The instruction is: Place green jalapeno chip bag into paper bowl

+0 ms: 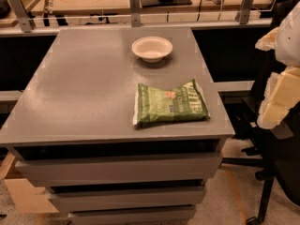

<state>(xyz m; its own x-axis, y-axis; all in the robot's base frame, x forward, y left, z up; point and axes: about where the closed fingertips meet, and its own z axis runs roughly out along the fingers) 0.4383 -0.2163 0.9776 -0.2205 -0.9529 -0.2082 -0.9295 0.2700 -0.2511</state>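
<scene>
The green jalapeno chip bag (171, 103) lies flat on the gray counter (84, 88), right of centre in the frame and close to the counter's front right corner. Its white lettering faces up and a small red-orange mark shows near its middle. The paper bowl (152, 47), white, round and shallow, sits apart from the bag, further back on the counter in the upper middle of the frame. The bowl holds nothing, and bare counter separates the two. The bag looks wider than the bowl, so it would likely rest across the rim rather than drop fully inside. At the far right edge of the frame, off to the side of the counter and well apart from the bag, hangs a pale, blocky part of the robot arm that appears to be the end effector (280, 95). It touches nothing on the counter, and it is spread fully open. Judged from this, no part of the task is done. Reaching for the bag, gripping it, lifting it, carrying it back to the bowl and letting go all remain. Below the counter are gray drawers (117, 170), a black office chair (276, 172) stands at the lower right, and a cluttered workbench (93, 1) runs along the top.
</scene>
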